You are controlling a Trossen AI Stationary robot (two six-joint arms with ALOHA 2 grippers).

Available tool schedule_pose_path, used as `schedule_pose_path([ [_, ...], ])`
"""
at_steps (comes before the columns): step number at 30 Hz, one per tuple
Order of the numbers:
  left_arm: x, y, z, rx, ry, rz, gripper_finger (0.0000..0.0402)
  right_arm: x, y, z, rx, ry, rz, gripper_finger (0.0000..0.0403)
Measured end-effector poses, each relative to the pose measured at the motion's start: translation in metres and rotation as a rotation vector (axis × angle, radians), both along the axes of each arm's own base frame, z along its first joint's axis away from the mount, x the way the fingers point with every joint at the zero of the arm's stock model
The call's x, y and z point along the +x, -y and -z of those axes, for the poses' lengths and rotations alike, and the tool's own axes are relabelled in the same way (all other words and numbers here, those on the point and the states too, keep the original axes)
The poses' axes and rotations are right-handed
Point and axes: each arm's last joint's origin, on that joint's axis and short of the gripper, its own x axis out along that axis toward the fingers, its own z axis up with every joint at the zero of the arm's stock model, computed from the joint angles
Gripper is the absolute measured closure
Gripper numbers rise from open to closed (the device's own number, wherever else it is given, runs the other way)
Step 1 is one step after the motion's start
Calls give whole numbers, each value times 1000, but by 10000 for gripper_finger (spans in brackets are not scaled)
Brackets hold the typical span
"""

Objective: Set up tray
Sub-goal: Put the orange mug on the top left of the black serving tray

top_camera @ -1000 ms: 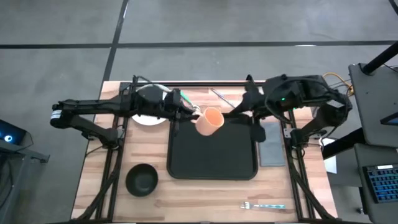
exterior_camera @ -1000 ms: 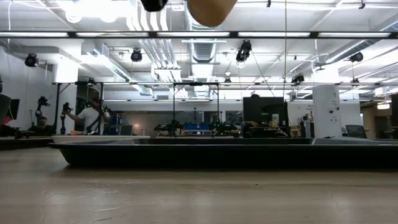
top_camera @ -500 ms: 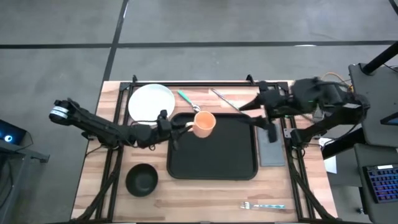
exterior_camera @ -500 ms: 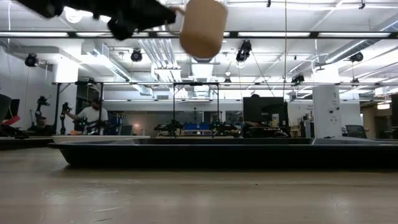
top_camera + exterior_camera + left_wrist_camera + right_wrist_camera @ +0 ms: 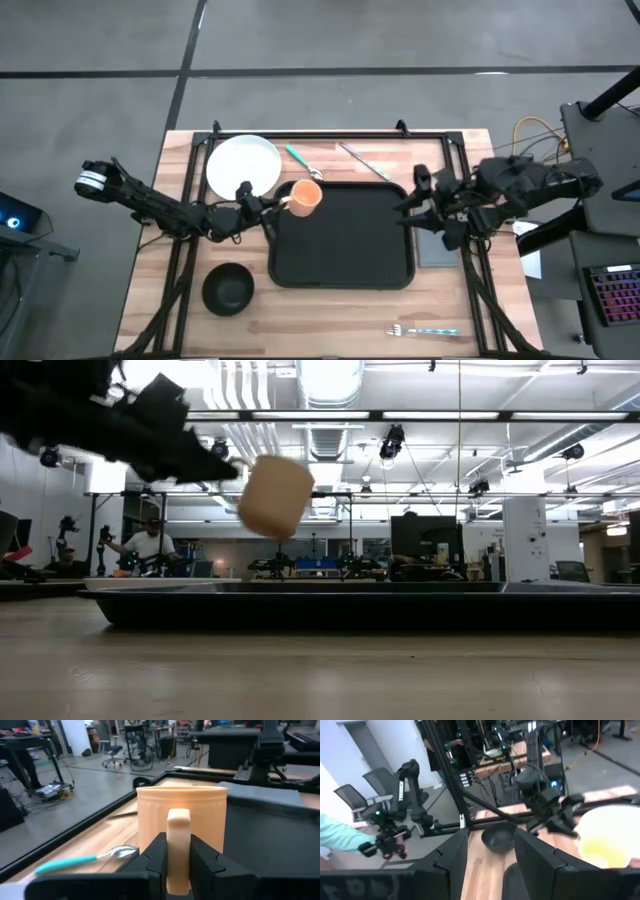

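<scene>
A light wooden table [image 5: 330,310] carries a large black rectangular tray with rounded corners and a raised rim [image 5: 342,260], lying flat at the table's middle; in the low view the tray [image 5: 330,605] runs as a long dark band across the tabletop. The left arm reaches in from the table's left side, its left gripper [image 5: 272,203] clamped on the handle of a peach-orange ribbed plastic mug [image 5: 305,196], which hangs in the air over the tray's far-left corner; seen from table height the mug [image 5: 274,497] is clear of the tray, tilted. From the left wrist, 2 dark fingers [image 5: 156,854] pinch the mug's upright handle [image 5: 178,847] from either side. The right arm sits at the table's right edge, its right gripper [image 5: 420,200] just off the tray's right rim, over a flat grey folded napkin [image 5: 436,245], with its fingers [image 5: 451,857] spread and nothing between them. A round white plate [image 5: 243,166] lies beyond the tray's far-left corner, and a small black bowl [image 5: 228,288] stands left of the tray's near-left corner. A teal-handled spoon [image 5: 302,163] lies just beyond the tray's far rim; beside it is a thin metal utensil [image 5: 357,160], possibly a knife. A teal-handled fork [image 5: 424,330] lies near the table's front edge.
</scene>
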Motion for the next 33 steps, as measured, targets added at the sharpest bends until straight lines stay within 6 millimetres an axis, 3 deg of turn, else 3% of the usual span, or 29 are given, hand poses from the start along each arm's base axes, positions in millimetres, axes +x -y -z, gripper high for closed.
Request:
schedule_pose_path([
  [10,-46,-14,45,-41,-30,-33,371,18,-13,37,52,26,-35,271],
  [23,-30,-36,44,-59,-48,-141,371,46,-22,59,87,-70,-30,282],
  [33,-2,-38,56,-123,-79,-171,371,45,-24,56,92,-47,-42,286],
])
